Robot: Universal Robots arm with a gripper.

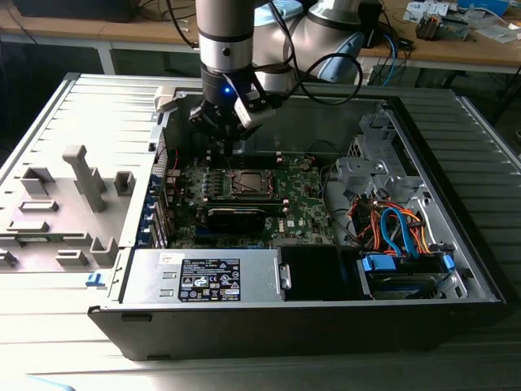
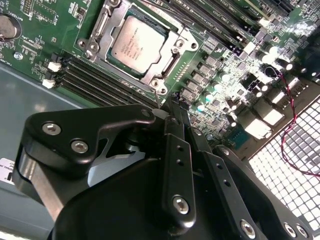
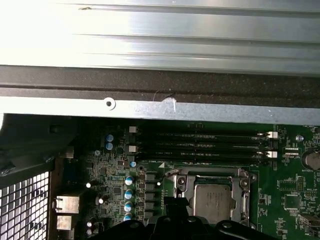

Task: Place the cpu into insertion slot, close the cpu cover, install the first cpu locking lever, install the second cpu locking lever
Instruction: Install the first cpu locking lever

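Note:
The cpu (image 2: 136, 42) lies flat in the insertion slot (image 1: 234, 186) on the green board, its silver top showing. Over it the cpu cover (image 2: 172, 62) is down, its silver frame bordering the chip (image 3: 212, 201). A thin wire locking lever (image 2: 158, 96) runs from the socket's corner to my fingertips. My gripper (image 2: 174, 107) hangs just off that corner, its black fingers drawn together; they do not pinch the lever. In the exterior view the gripper (image 1: 228, 145) stands above the board, just behind the socket.
Black memory slots (image 3: 200, 145) run along the socket. A long black block (image 1: 236, 217) sits in front of it. The case wall (image 3: 160, 105) and a rear grille (image 2: 285, 160) are close by. The power supply (image 1: 203, 277) and a cabled drive cage (image 1: 391, 228) fill the case's front and right.

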